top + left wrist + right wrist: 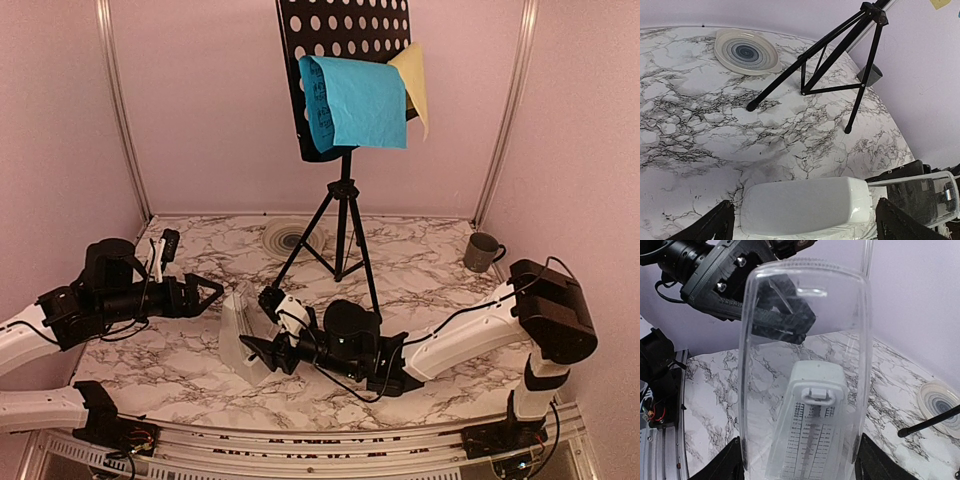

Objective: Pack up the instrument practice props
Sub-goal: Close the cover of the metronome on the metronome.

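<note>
The black hole-punched music stand (340, 40) stands on tripod legs (343, 225) at the back, with a blue page (355, 100) and a yellow page (415, 75) draped over it. The white pyramid metronome (238, 335) stands on the near table. My right gripper (252, 350) is shut on its clear cover (805, 315), held upright in front of the metronome's scale face (812, 440). My left gripper (212, 292) is open just left of the metronome. In the left wrist view the metronome's plain back (805, 207) lies between the spread fingers without touching them.
A striped plate (285, 238) lies at the back beside the tripod legs. A dark mug (481, 251) stands at the back right by the wall. Pink walls close in the marble table (420, 260) on three sides.
</note>
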Robot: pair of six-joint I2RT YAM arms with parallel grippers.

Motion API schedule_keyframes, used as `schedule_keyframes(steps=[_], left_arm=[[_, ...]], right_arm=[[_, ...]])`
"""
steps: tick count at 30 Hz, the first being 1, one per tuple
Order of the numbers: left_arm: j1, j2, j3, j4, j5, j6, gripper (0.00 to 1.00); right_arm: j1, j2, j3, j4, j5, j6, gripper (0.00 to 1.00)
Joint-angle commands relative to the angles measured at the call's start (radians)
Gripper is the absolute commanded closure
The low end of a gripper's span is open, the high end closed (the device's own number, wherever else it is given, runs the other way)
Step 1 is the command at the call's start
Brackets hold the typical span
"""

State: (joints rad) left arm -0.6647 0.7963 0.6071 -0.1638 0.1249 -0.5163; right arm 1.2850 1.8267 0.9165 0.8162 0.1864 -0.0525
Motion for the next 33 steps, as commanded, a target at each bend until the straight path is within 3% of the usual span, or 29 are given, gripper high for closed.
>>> schedule_keyframes(steps=[1, 7, 13, 24, 33], left_arm=[[0.010, 0.011, 0.026, -0.032, 0.070, -0.037, 0.01], [0.010, 0.048, 0.029, -0.031, 0.116, -0.083, 0.01], [0.100, 0.106, 0.047, -0.028, 0.224, -0.131, 0.02], [0.140, 0.153, 0.017, 0.037, 0.268, -0.248, 0.01], [0.193, 0.266, -0.043, 0.218, 0.351, -0.408, 0.05]], right_arm=[[-0.003, 0.014, 0.008, 0.119, 0.034, -0.027, 0.44], [-0.002, 0.055, -0.008, 0.171, 0.055, -0.016, 0.46], [-0.003, 0.098, -0.008, 0.202, 0.065, -0.014, 0.47], [-0.004, 0.160, -0.003, 0.228, 0.070, -0.013, 0.47], [-0.013, 0.199, 0.009, 0.245, 0.069, -0.012, 0.48]])
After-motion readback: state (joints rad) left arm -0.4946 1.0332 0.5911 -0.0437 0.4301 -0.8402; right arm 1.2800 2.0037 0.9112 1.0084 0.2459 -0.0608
